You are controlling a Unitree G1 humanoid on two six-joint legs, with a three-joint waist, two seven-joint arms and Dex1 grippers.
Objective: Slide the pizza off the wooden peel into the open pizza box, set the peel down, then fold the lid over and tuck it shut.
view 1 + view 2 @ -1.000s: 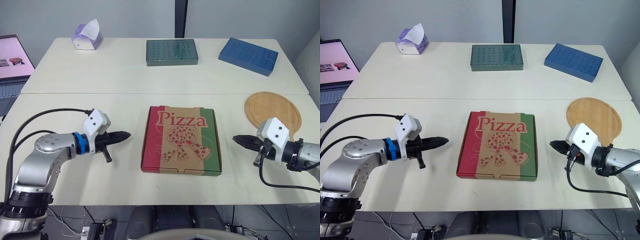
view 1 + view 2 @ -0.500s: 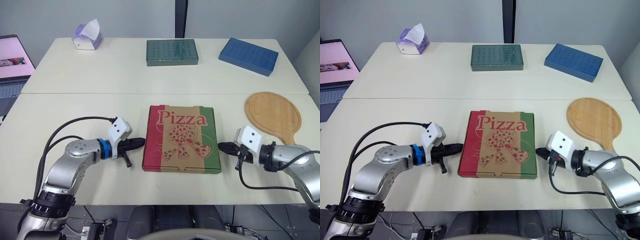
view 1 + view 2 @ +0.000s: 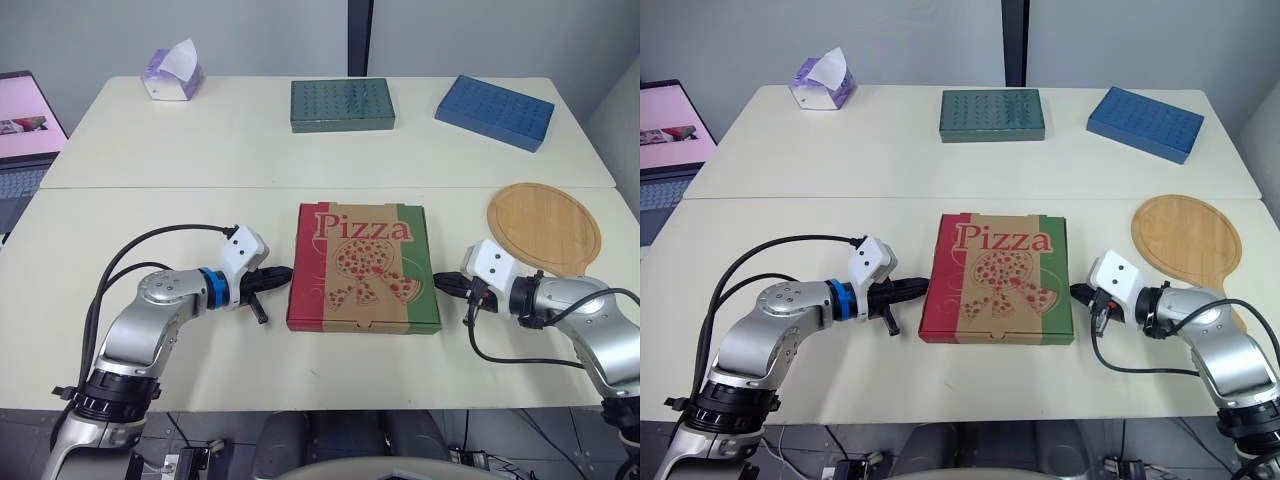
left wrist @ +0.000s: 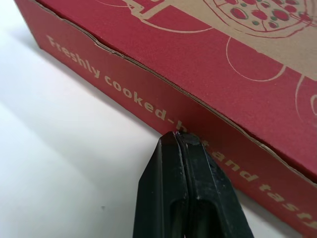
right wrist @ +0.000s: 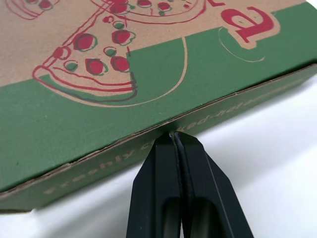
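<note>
The pizza box point(image 3: 364, 264) lies closed in the middle of the near table, its lid printed "Pizza" with red and green bands. My left gripper point(image 3: 284, 273) is shut, its tip touching the red side wall point(image 4: 148, 84). My right gripper point(image 3: 441, 284) is shut too, its tip against the green side wall point(image 5: 208, 116) just under the lid's edge. The round wooden peel point(image 3: 543, 228) lies flat and bare on the table to the right of the box, behind my right arm.
On the far table sit a tissue box point(image 3: 174, 73) at the left, a dark green flat box point(image 3: 342, 104) in the middle and a blue flat box point(image 3: 493, 111) at the right. A laptop point(image 3: 22, 125) stands beyond the left edge.
Both grippers have closed in from the sides until their tips touch the box's left and right walls. The box has shifted slightly and now sits squarer.
</note>
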